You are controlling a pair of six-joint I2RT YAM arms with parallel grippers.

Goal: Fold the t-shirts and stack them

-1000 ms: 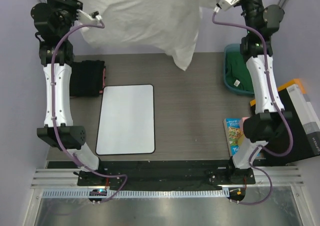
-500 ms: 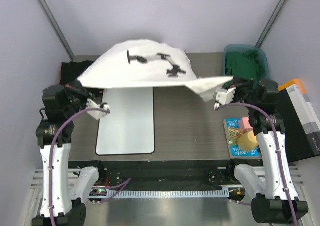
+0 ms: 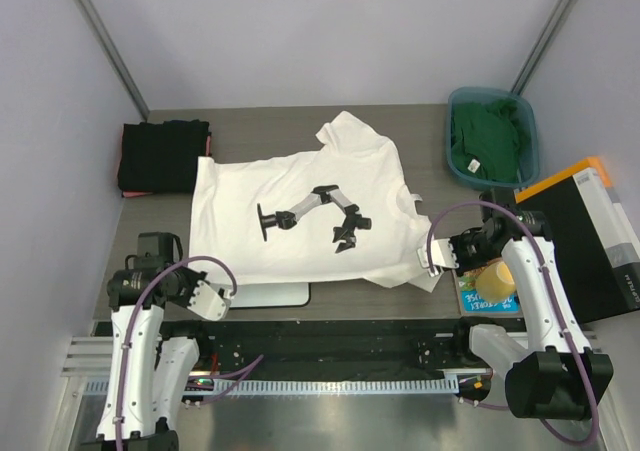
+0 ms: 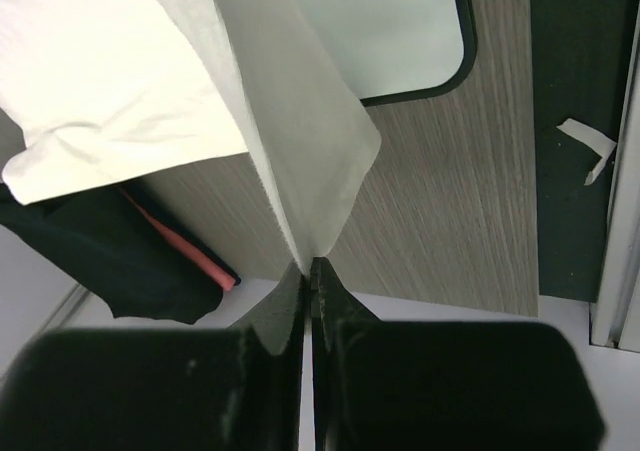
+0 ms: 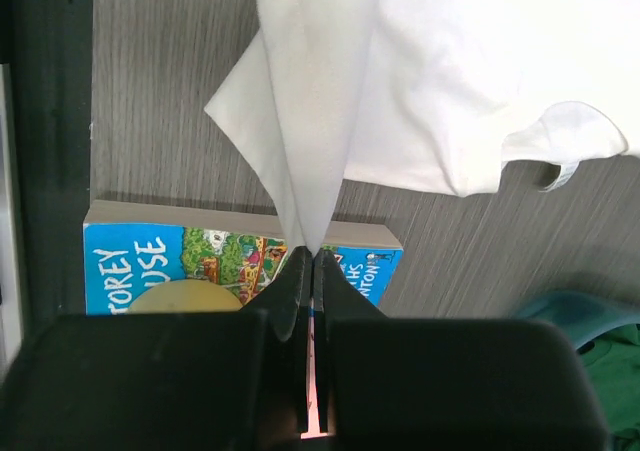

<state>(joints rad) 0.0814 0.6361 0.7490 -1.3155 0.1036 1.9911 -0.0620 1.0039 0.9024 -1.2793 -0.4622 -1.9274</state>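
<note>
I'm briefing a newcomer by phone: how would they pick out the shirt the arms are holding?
Look at the middle of the wooden table: a white t-shirt lies spread flat there. Unlike the folded black shirts at the left and the green one in the tub, it alone bears a black print.

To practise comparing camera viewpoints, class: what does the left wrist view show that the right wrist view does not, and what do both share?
Only the left wrist view shows a corner of the black-rimmed white board and the black t-shirts with a pinkish-red edge. Only the right wrist view shows the picture book and a corner of the teal bin. Both show the table and the white t-shirt, pinched by the shut left gripper in one and the shut right gripper in the other.
</note>
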